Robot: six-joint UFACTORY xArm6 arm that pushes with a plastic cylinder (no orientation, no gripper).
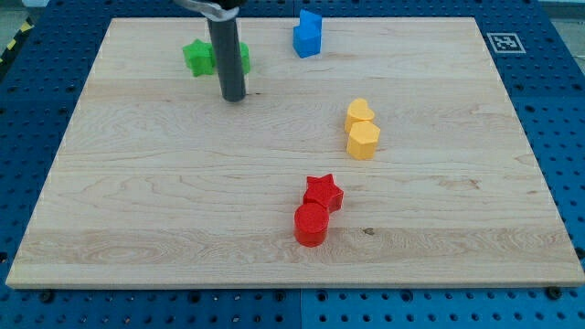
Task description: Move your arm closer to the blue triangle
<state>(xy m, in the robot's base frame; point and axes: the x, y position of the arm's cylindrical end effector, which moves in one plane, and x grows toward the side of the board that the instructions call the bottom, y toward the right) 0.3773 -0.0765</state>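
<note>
The blue blocks (307,34) stand close together at the view's top, right of centre; their shapes are hard to tell apart, one looks like a triangle and one a cube. My tip (234,96) rests on the board well to the left of them and a little lower. Right behind the rod are a green star (196,57) and another green block (243,57), partly hidden by the rod.
A yellow heart (359,113) and a yellow hexagon (363,140) sit right of centre. A red star (323,191) and a red cylinder (311,224) sit lower down. The wooden board (137,201) lies on a blue pegboard table.
</note>
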